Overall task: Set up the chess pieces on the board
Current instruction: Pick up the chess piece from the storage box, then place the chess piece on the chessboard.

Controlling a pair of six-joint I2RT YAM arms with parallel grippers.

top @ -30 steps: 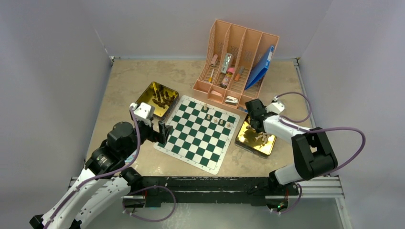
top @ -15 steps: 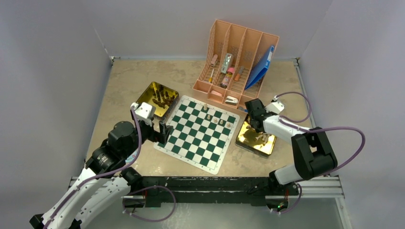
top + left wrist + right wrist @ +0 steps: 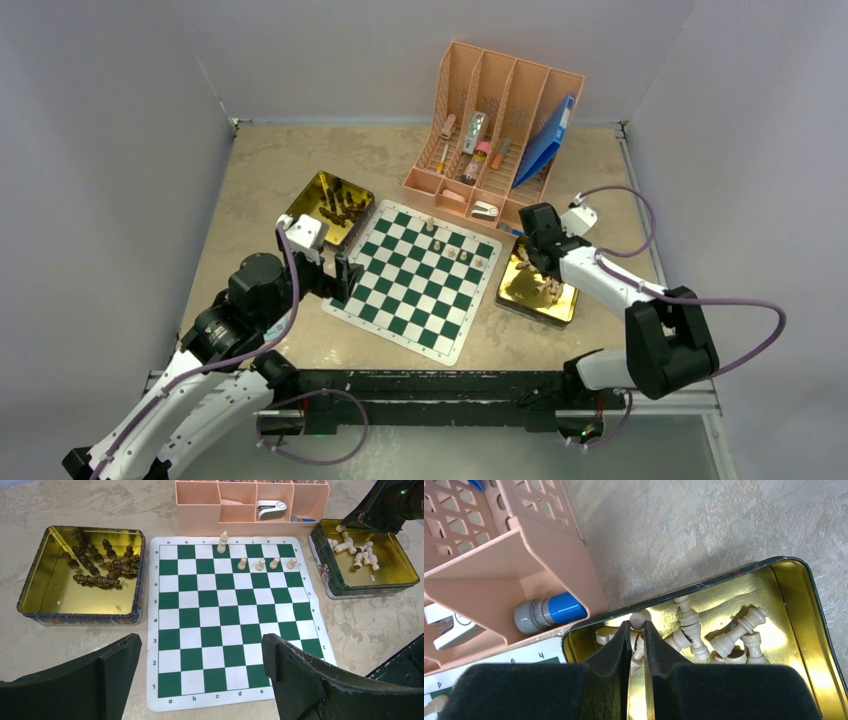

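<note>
Right claw (image 3: 636, 626) was clenched on a pale pawn (image 3: 639, 618) at the far-left corner of the gold tin (image 3: 796, 605), which sat on the desk (image 3: 75, 505) just beside the right edge of the board (image 3: 230, 615). Only the pawn's round head showed past my fingertips; its stem and base were hidden between the black fingers. Loose pale pieces (image 3: 724, 637) lay tumbled to the claw's right, smooth and matt against mirror-bright metal. Left claw (image 3: 200, 642) hung released, jaws wide, over the near edge of the board, a thin green-and-white checked mat. A few pale standing pieces (image 3: 242, 563) occupied its far rows. Dark pieces (image 3: 100, 565) lay heaped in a second tin (image 3: 45, 590) beside its left edge.
</note>
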